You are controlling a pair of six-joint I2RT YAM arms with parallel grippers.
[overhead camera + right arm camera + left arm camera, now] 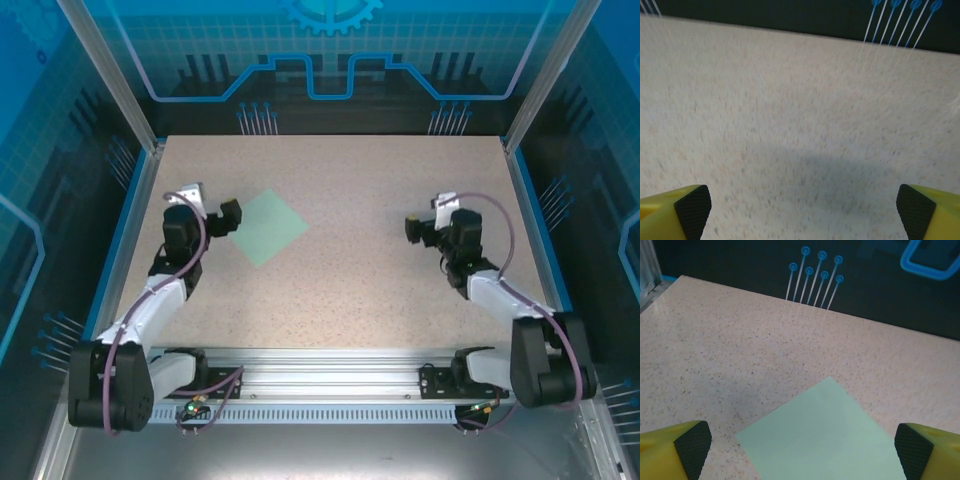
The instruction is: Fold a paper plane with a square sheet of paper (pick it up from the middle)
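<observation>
The square sheet of paper is pale mint green and lies flat and unfolded on the speckled table, turned like a diamond, left of centre. My left gripper hovers at the sheet's left corner, open. In the left wrist view the sheet spreads between the wide-apart yellow fingers of that gripper, and nothing is held. My right gripper is open over bare table on the right, far from the sheet. Its view is motion-blurred, with fingers wide apart around the gripper. There is no paper plane.
The table has blue side rails and a dark back wall with blue markings. Both arm bases sit on the aluminium rail at the near edge.
</observation>
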